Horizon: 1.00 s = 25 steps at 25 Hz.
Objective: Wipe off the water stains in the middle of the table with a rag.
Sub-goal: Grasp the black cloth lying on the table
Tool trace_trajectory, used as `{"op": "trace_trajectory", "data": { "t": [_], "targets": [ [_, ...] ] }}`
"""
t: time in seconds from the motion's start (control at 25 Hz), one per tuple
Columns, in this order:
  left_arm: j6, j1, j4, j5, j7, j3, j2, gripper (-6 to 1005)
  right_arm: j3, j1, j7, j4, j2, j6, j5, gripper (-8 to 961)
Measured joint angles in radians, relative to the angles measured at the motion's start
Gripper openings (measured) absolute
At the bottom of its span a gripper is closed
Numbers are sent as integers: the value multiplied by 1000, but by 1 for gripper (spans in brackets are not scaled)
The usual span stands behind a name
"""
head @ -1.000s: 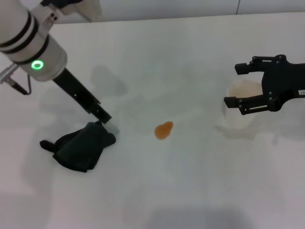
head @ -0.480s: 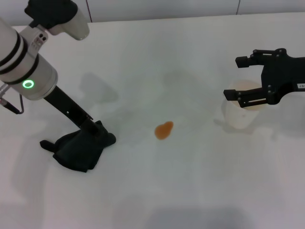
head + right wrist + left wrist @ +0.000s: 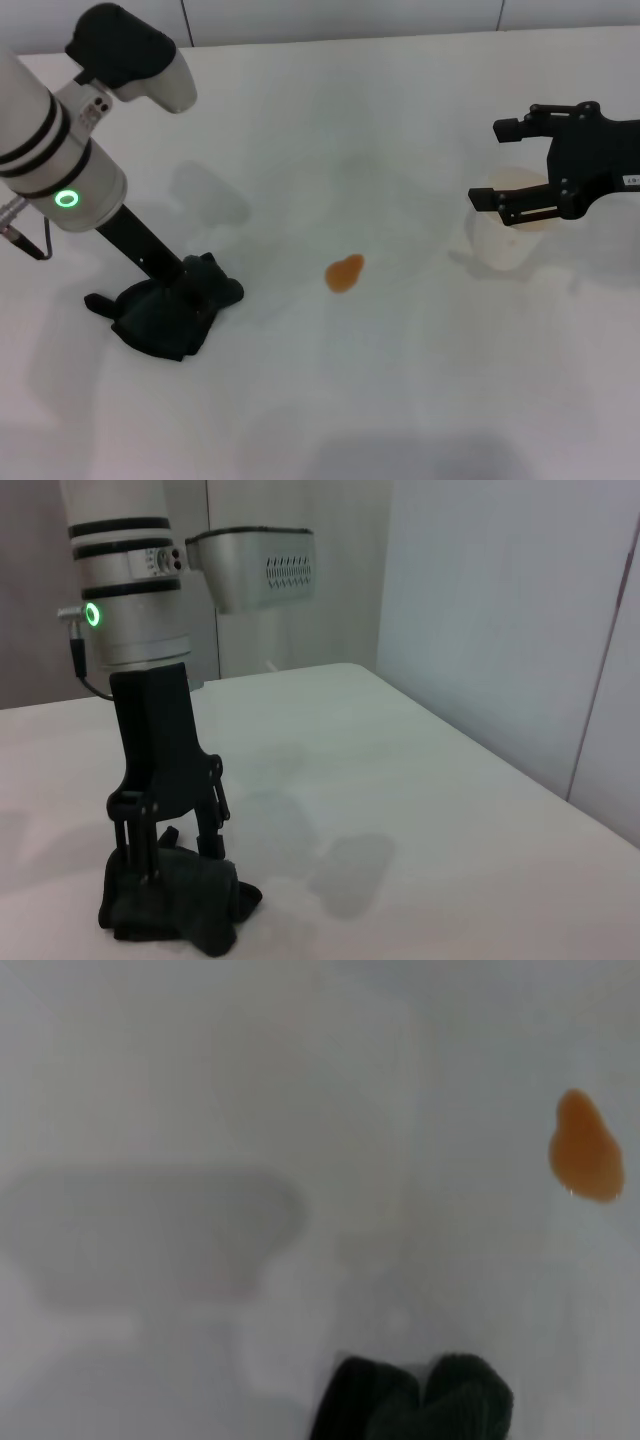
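The small orange-amber, pear-shaped liquid stain (image 3: 344, 273) sits in the middle of my broad white matte desk (image 3: 330, 400), untouched and well apart from everything else. In my left wrist view the same stain (image 3: 586, 1149) shows off to one side, with a lumpy edge of the cloth (image 3: 415, 1400) at the frame's border.

The small black soft rag (image 3: 170, 310) lies crumpled on the desk to the left of the stain. My left pincer (image 3: 185, 283) is down on the rag's top. From my right wrist view its fingers (image 3: 140, 830) stand spread to either side of a fold, pressed into the cloth (image 3: 175, 900) but not closed on it.

My right pincer (image 3: 495, 165) hangs open on the far right, above a white cup (image 3: 510, 230) and not touching it.
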Motion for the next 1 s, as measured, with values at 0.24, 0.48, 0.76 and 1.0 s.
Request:
{"op": "trace_trajectory", "data": {
  "t": [0.24,0.48,0.76,1.0],
  "targets": [
    [-20,-6,-34,21,-14,12,0,785,0,-1,0,1,0,-2,-1,872],
    [-40,-9,-36,24,-31,21,-1,768,0,-2,1,1,-1,-4,-2,873],
    [-44,-39,-111,28,-64,19,4,595,1,-3,2,1,-2,-6,0,872],
    [-56,-50,-119,38,-83,18,3,323,1,-3,2,1,-2,-8,1,872]
  ]
}}
